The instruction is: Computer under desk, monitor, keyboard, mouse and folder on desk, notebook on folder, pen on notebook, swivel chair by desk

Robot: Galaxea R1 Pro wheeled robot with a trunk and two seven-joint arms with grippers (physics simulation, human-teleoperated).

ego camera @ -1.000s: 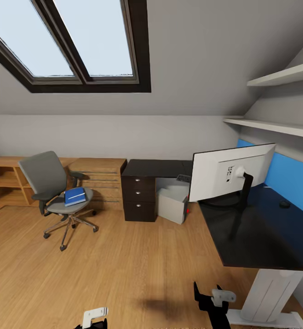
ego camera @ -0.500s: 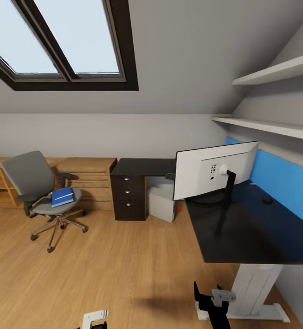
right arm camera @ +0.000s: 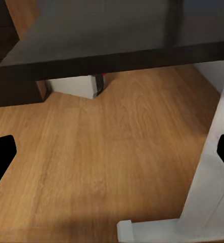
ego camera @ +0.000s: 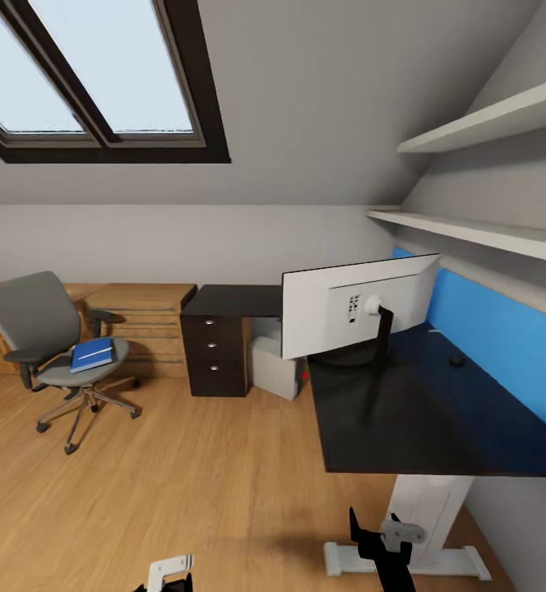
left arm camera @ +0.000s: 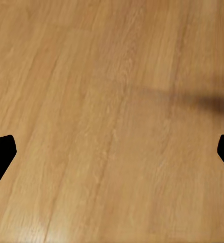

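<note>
Both my tools ride low with fingers spread, left tool [left arm camera: 112,152] and right tool [right arm camera: 112,152] carrying nothing. The blue folder [ego camera: 91,353] lies on the swivel chair [ego camera: 39,333], well left of the worktop [ego camera: 413,411]. I should approach it squarely, keeping clear of the casters.

Both arms hang low, only their ends showing at the bottom of the head view. The left gripper [ego camera: 168,573], pale on top with black below, sits lower down and barely enters. The right gripper [ego camera: 381,538] reaches higher, black fingers pointing up with a pale grey joint beside them. In each wrist view the dark fingertips [left arm camera: 1,154] [right arm camera: 0,154] stand wide apart, nothing between them.
</note>
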